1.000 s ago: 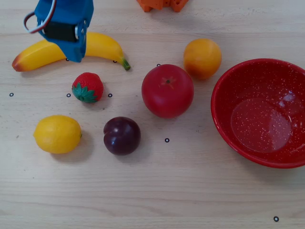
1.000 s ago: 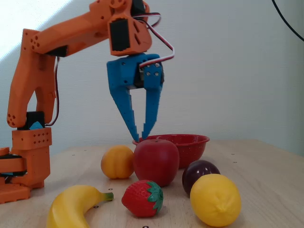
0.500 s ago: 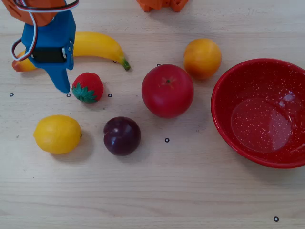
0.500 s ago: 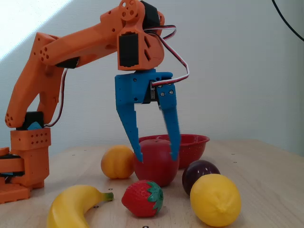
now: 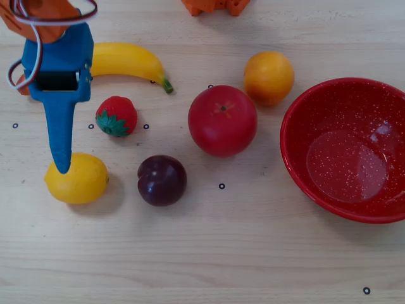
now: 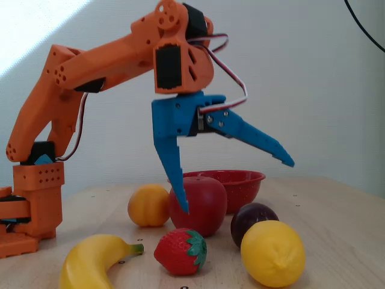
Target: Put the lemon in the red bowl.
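The yellow lemon (image 5: 79,183) lies on the wooden table at the front left of the overhead view; in the fixed view it (image 6: 272,253) is nearest the camera at the right. The red speckled bowl (image 5: 297,152) stands empty at the right edge of the overhead view and behind the fruit in the fixed view (image 6: 243,180). My blue gripper (image 6: 236,186) is wide open and empty, raised above the table. One finger points down and the other reaches out over the lemon. From overhead the gripper (image 5: 61,133) has that finger's tip above the lemon's far edge, without touching it.
A banana (image 5: 126,60), a strawberry (image 5: 117,116), a purple plum (image 5: 162,180), a red tomato-like fruit (image 5: 223,120) and an orange (image 5: 269,77) lie between the lemon and the bowl. The orange arm base (image 6: 30,205) stands at the left of the fixed view.
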You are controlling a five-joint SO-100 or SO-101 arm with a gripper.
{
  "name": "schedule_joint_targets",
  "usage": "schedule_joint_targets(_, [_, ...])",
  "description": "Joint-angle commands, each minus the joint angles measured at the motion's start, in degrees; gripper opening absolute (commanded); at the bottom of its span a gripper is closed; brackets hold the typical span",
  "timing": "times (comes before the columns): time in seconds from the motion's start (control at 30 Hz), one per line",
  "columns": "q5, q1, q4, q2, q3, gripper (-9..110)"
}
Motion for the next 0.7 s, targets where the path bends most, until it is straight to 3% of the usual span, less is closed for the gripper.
schedule_joint_targets(0.0, [-1.49,-2.81,-0.53,2.9,-6.24,60])
schedule_joint_targets(0.17, [-4.04,-3.08,-2.11,0.79,-6.94,69])
schedule_joint_targets(0.67, [-5.36,-2.02,-7.82,-6.42,-9.93,69])
